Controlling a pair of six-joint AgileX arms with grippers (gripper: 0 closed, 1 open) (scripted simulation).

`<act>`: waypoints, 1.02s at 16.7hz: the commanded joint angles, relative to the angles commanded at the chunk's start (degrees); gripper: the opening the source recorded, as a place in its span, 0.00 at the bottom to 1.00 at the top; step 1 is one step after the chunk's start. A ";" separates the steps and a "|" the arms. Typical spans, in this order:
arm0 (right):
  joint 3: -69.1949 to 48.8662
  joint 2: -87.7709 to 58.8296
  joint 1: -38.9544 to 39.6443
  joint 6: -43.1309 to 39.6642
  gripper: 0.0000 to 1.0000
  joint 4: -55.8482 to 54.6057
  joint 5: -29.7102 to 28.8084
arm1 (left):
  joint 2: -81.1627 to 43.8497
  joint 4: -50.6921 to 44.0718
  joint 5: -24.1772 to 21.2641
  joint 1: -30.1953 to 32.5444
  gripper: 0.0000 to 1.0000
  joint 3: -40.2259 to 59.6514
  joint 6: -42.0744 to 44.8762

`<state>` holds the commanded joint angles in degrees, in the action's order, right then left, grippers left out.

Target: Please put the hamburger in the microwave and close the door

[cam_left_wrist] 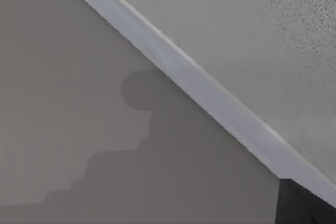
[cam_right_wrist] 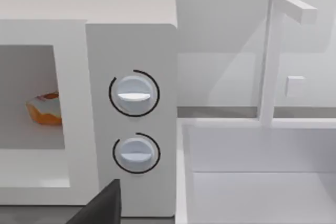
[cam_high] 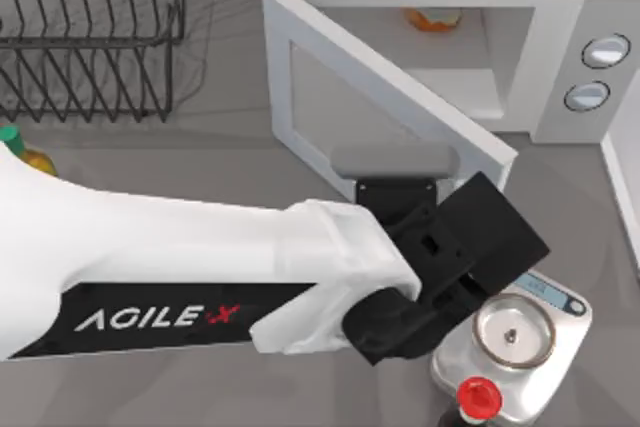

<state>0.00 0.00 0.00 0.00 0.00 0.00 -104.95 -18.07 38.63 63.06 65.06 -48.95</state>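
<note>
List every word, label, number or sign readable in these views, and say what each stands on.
"AGILE X": white letters with a red X, on the black panel of the left arm.
Kitchen scale: its blue display shows nothing legible.
Microwave: its two knobs carry no readable marks.

Orange-tan hamburger (cam_high: 432,19) inside white microwave (cam_high: 560,67), door (cam_high: 380,97) half open
</note>
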 joint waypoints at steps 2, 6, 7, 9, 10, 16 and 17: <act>0.00 0.00 0.00 0.00 1.00 0.00 0.00 | -1.69 -1.11 0.48 0.60 0.00 2.11 -0.70; 0.00 0.00 0.00 0.00 1.00 0.00 0.00 | -9.05 -6.23 2.05 3.02 0.00 13.43 -3.62; 0.00 0.00 0.00 0.00 1.00 0.00 0.00 | -11.16 -7.80 2.31 3.80 0.00 17.22 -4.34; 0.00 0.00 0.00 0.00 1.00 0.00 0.00 | -15.02 -10.76 2.66 5.14 0.00 23.33 -5.64; 0.00 0.00 0.00 0.00 1.00 0.00 0.00 | -16.60 -12.01 2.77 5.63 0.00 25.50 -6.18; 0.00 0.00 0.00 0.00 1.00 0.00 0.00 | -18.75 -13.75 2.79 5.99 0.00 28.31 -6.97; 0.00 0.00 0.00 0.00 1.00 0.00 0.00 | -18.91 -13.69 2.71 5.85 0.00 28.50 -6.78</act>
<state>0.00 0.00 0.00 0.00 0.00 0.00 -123.86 -31.76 41.34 68.91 93.56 -55.74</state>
